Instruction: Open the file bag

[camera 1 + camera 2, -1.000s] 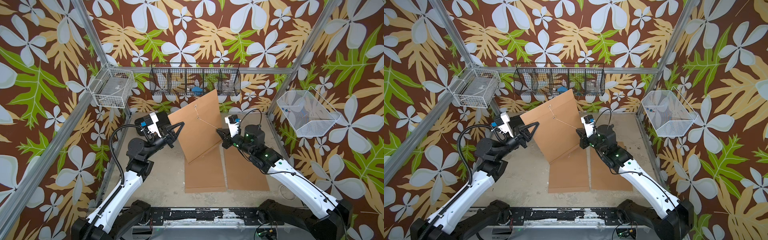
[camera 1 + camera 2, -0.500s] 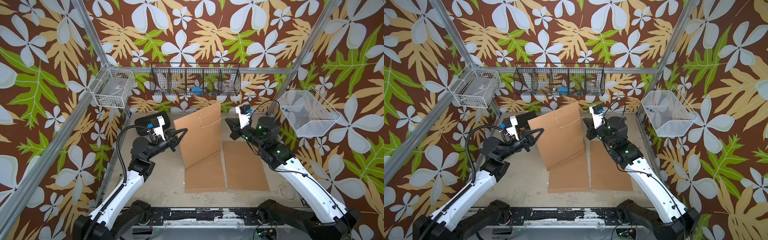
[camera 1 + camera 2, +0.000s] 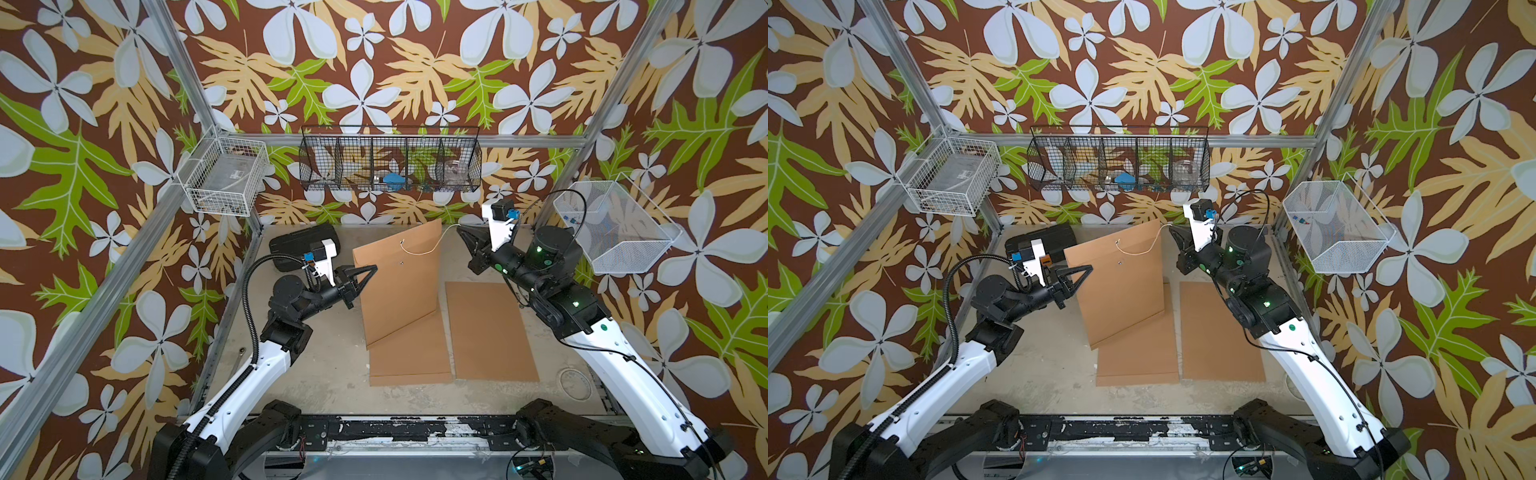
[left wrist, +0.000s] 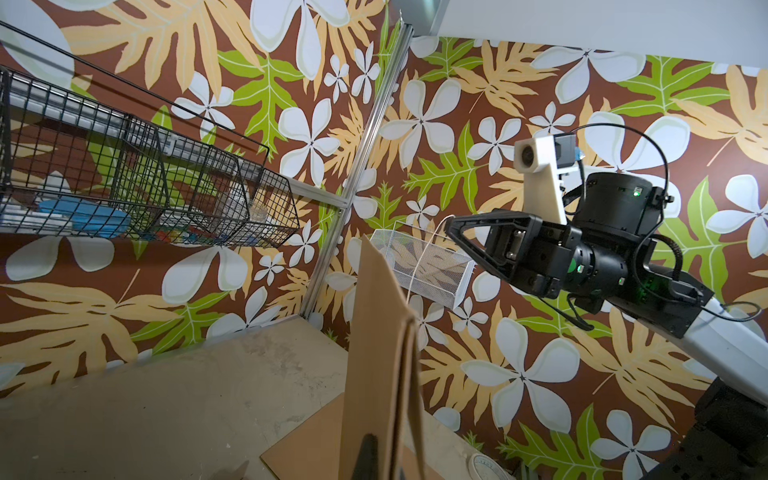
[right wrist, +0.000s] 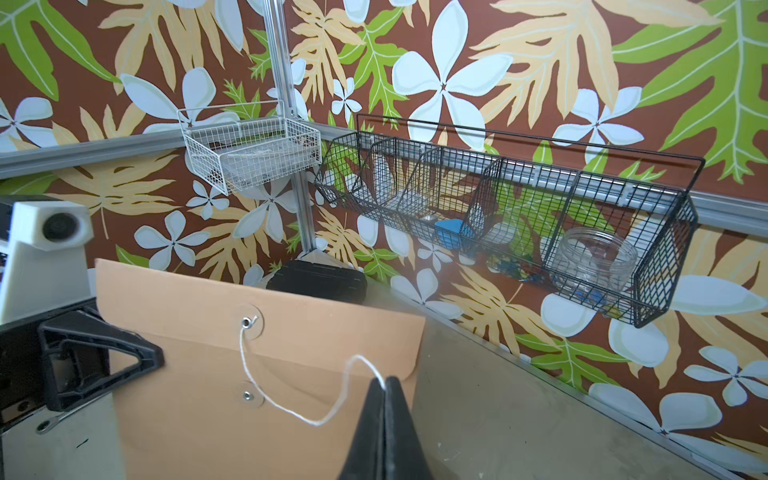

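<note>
The file bag (image 3: 399, 286) (image 3: 1121, 291) is a brown kraft envelope standing nearly upright on the table, its flap still folded down. My left gripper (image 3: 373, 268) (image 3: 1089, 268) (image 4: 380, 453) is shut on its left edge. A white string (image 3: 419, 251) (image 5: 291, 409) hangs slack from the flap's eyelet (image 5: 247, 321) past the lower eyelet (image 5: 248, 395), not wound on it. My right gripper (image 3: 459, 227) (image 3: 1171, 228) (image 5: 385, 380) is shut on the string's free end, just beyond the bag's top right corner.
Two more brown envelopes (image 3: 409, 357) (image 3: 490, 332) lie flat on the table in front of the bag. A black case (image 3: 299, 245) sits at the back left. A black wire basket (image 3: 390, 158) and two white baskets (image 3: 226, 176) (image 3: 615, 226) hang on the walls.
My right gripper has drawn back and to the right with the string, which now runs longer and loose. The bag has swung from a slant to nearly upright as the left gripper shifted.
</note>
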Tool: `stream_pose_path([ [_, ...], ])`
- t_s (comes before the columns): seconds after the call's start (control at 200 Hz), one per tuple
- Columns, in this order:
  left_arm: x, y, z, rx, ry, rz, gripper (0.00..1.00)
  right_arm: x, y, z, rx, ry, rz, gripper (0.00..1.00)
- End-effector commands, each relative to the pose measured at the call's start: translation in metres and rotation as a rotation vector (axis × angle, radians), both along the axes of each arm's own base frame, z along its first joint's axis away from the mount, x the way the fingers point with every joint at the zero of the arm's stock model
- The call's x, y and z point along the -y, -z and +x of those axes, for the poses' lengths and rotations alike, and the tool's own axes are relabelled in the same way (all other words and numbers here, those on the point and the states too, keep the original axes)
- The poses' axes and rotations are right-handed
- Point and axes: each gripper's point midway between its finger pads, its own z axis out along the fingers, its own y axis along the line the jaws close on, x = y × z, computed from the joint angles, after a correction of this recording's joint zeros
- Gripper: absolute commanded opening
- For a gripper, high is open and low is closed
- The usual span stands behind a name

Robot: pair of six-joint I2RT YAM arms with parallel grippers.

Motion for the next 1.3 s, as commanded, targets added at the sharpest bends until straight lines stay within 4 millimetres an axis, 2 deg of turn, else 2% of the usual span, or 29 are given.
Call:
stream_pose_path([
  [0.0, 0.000, -0.002, 0.000, 0.027, 0.005, 0.000, 0.00, -0.005, -0.007, -0.007, 0.014, -0.044, 0.013, 0.00],
  [0.23, 0.001, -0.008, 0.002, 0.038, 0.005, -0.010, 0.00, -0.019, -0.005, -0.026, -0.001, -0.172, 0.016, 0.00],
  [0.26, 0.000, -0.011, 0.001, 0.049, 0.003, -0.011, 0.00, -0.018, -0.003, -0.027, -0.007, -0.168, 0.015, 0.03],
  [0.36, 0.000, -0.021, 0.004, 0.082, -0.017, 0.009, 0.00, -0.014, 0.015, -0.029, -0.038, -0.154, -0.010, 0.15],
  [0.535, -0.001, -0.041, 0.007, 0.154, -0.041, 0.054, 0.00, -0.009, 0.056, -0.030, -0.118, -0.127, -0.045, 0.27],
  [0.771, -0.001, -0.061, 0.014, 0.214, -0.077, 0.130, 0.00, 0.003, 0.086, -0.028, -0.151, -0.062, -0.046, 0.33],
  [0.876, 0.002, -0.069, 0.007, 0.245, -0.046, 0.139, 0.00, 0.009, 0.088, -0.024, -0.144, -0.049, -0.022, 0.34],
  [1.026, 0.007, -0.070, -0.005, 0.261, 0.021, 0.121, 0.00, 0.018, 0.083, -0.016, -0.147, -0.086, 0.052, 0.38],
  [1.296, 0.012, -0.062, -0.029, 0.248, 0.136, 0.083, 0.00, 0.003, 0.069, -0.017, -0.125, -0.262, 0.112, 0.47],
])
